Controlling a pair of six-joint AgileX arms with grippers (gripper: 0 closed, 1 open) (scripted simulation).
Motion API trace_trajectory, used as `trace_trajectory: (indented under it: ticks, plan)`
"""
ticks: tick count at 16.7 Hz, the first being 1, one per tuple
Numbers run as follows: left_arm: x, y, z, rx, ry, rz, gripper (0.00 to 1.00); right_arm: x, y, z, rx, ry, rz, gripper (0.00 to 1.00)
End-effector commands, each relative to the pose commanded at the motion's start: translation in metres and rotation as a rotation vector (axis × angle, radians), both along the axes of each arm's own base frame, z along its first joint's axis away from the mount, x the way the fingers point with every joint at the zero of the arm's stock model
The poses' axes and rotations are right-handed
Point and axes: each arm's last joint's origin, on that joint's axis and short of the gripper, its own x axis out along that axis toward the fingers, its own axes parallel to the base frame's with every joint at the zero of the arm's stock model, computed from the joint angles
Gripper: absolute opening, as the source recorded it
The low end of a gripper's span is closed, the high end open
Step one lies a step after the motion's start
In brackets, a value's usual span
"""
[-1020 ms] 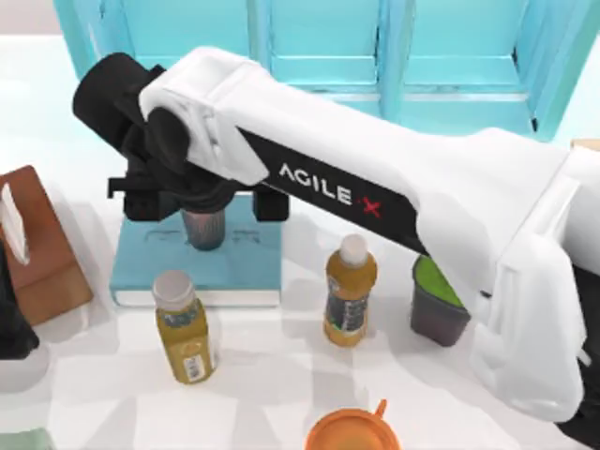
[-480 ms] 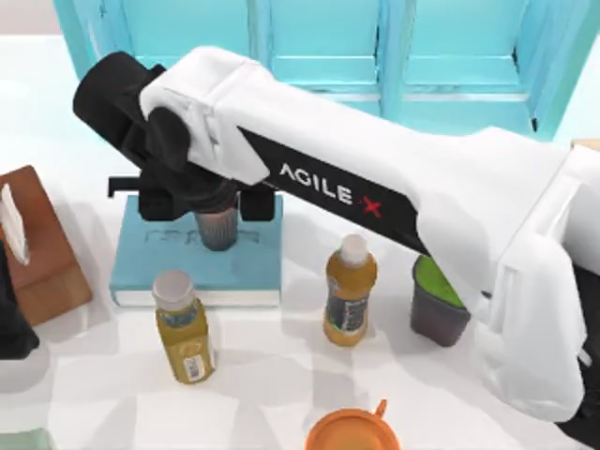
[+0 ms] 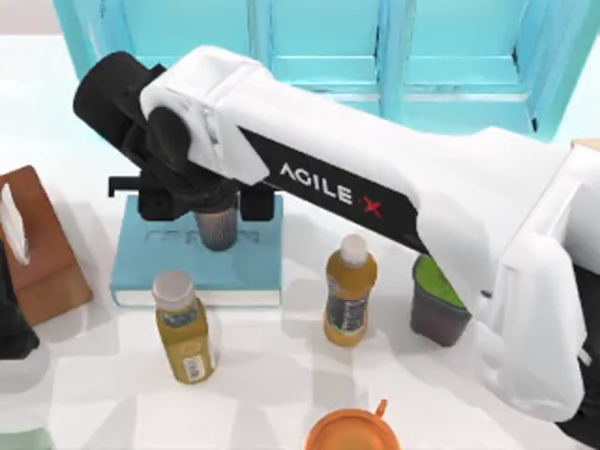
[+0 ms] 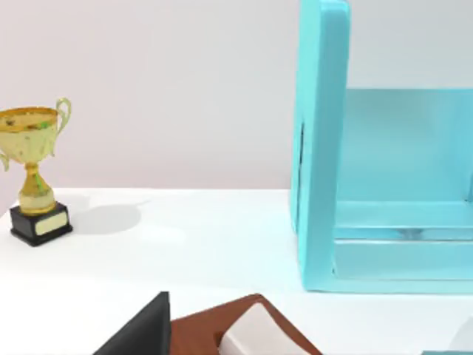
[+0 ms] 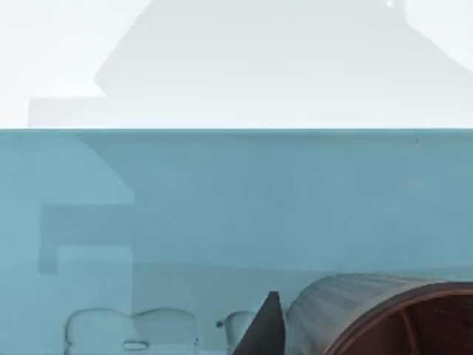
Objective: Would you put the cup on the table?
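The cup (image 3: 217, 230) stands on the light blue book (image 3: 248, 272), under the wrist of the right arm, with the right gripper (image 3: 212, 202) straddling it from above. The book lies on the white table (image 3: 281, 375), its far edge close to the turquoise shelf unit (image 3: 375, 56). Open room is tight here. In front of the book stands a juice bottle (image 3: 185, 326), touching or just beside the book's near edge. A second juice bottle (image 3: 350, 291) stands to the right, and beyond it a dark plant pot (image 3: 437, 307). An orange mug (image 3: 352, 433) sits at the near edge of the table. On the left, a brown tissue box (image 3: 37, 246) is just beside the book. A bare stretch of table lies to the right of the mug.

Against a second ago, the gripper's fingers have closed in and the cup has slid a little to the right across the book; over the last half second almost nothing has shifted.

In the right wrist view, the cup's ribbed side and reddish inside (image 5: 384, 318) sit beside one dark fingertip (image 5: 266, 329), with the book's cover behind. Whether the fingers are pinching the cup, I cannot tell.

The left arm is parked off to the left; its wrist view takes in a gold trophy (image 4: 33, 181) on the table and the side of the shelf unit.
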Motion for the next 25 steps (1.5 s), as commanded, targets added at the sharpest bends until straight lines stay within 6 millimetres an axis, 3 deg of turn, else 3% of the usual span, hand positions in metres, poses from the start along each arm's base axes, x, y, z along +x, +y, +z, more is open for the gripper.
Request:
trace_trajectory:
  ticks: [4, 12, 19, 25]
  plan:
    - [0.000, 0.000, 0.000, 0.000, 0.000, 0.000, 1.00, -0.002, 0.004, 0.007, -0.004, 0.003, 0.010, 0.00]
    - [0.000, 0.000, 0.000, 0.000, 0.000, 0.000, 1.00, -0.001, -0.001, 0.046, 0.005, -0.005, 0.002, 0.00]
    - [0.000, 0.000, 0.000, 0.000, 0.000, 0.000, 1.00, -0.003, -0.001, 0.049, 0.005, -0.003, 0.004, 0.00]
    - [0.000, 0.000, 0.000, 0.000, 0.000, 0.000, 1.00, -0.002, -0.014, 0.068, 0.021, -0.014, 0.026, 0.00]
